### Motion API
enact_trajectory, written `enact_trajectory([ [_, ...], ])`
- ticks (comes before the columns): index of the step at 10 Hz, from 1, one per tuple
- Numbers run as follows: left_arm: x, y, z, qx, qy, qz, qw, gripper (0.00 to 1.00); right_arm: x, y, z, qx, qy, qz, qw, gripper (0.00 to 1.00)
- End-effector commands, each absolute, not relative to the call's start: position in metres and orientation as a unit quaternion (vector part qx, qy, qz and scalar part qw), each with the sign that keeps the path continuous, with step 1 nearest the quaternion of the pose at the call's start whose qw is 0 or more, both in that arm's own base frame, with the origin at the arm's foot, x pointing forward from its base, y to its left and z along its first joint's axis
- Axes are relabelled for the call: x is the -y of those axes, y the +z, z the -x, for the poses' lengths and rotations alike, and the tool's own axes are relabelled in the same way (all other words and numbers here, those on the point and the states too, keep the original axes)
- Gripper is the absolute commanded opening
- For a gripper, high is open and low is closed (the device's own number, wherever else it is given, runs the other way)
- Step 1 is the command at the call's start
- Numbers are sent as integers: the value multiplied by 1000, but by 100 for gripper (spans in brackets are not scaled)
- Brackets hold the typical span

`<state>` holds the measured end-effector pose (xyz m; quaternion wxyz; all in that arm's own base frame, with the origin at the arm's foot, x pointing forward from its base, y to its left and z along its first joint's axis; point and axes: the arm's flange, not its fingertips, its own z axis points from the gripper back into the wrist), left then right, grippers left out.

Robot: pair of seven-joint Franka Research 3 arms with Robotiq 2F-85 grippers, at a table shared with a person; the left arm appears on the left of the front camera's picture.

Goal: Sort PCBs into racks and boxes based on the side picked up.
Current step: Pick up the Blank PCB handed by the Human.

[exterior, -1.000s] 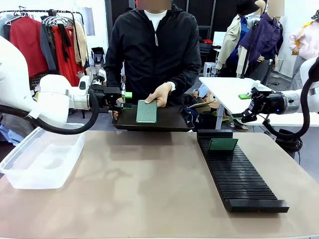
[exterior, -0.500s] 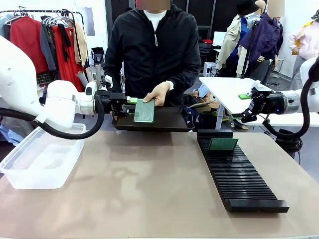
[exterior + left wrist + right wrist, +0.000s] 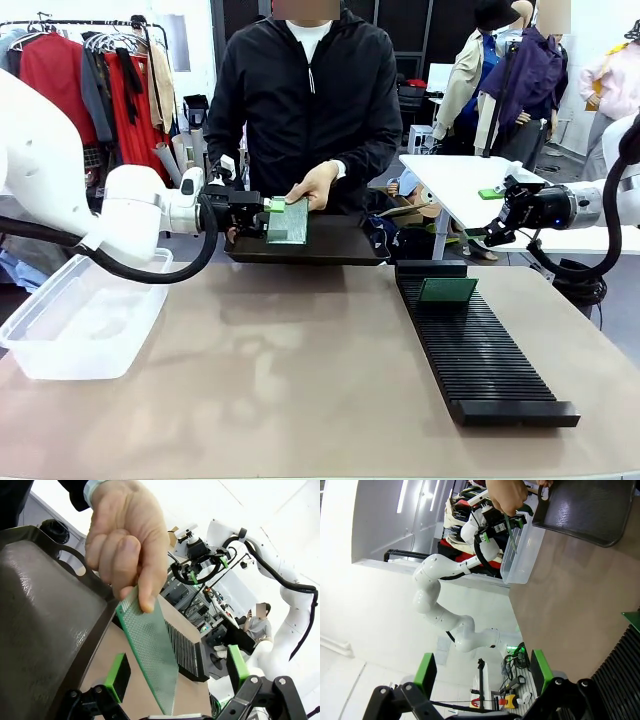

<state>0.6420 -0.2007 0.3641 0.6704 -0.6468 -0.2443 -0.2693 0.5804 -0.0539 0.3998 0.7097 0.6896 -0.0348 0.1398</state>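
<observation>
**Desk:** Left claw, what have you got?

**Operator:** Nothing pinched. My left claw (image 3: 177,674) is spread wide. The PCB (image 3: 149,649) stands on edge right between the pads with a gap showing either side, so I'd call it not touching.

**Desk:** Who's holding it?

**Operator:** The person's hand (image 3: 127,540), just beyond my fingertips, pinching the board's far end. The dark tray (image 3: 40,630) sits under the board, just below the claw.

**Desk:** So which step is this?

**Operator:** The handover grab, I'd say. Next I need to squeeze squarely on the two faces, down at my end of the board and clear of those fingers. Then I should let the person release before I draw back.

**Desk:** And where does it go?

**Operator:** That depends on the side I pick up, and I can't tell from here which face is the duller one. The clear box (image 3: 80,320) lies below and behind my claw, on its own arm's side. The black rack (image 3: 480,345) is well off across the table past the tray, with a second PCB (image 3: 447,290) slotted at its far end.

**Desk:** Right arm?

**Operator:** Farthest from the action, my right claw (image 3: 487,213) hangs spread and empty, up past the rack's far end and well apart from the left claw.
</observation>
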Motion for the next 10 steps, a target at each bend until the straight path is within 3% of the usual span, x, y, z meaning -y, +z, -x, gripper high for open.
enact_trajectory([
  [1, 203, 363, -646, 256, -282, 649, 659, 100, 52, 402, -581, 43, 145, -694, 704, 100],
  [2, 202, 362, -646, 257, -279, 646, 662, 100, 52, 402, -581, 43, 145, -694, 704, 100],
  [3, 202, 362, -646, 259, -282, 642, 664, 92, 52, 402, -581, 43, 145, -694, 704, 100],
  [4, 202, 362, -646, 260, -285, 638, 666, 77, 52, 402, -581, 43, 145, -694, 704, 100],
  [8, 199, 361, -649, 262, -281, 636, 669, 0, 52, 402, -581, 43, 145, -694, 704, 100],
  [10, 198, 360, -650, 262, -283, 633, 671, 0, 52, 402, -581, 43, 145, -694, 704, 100],
])
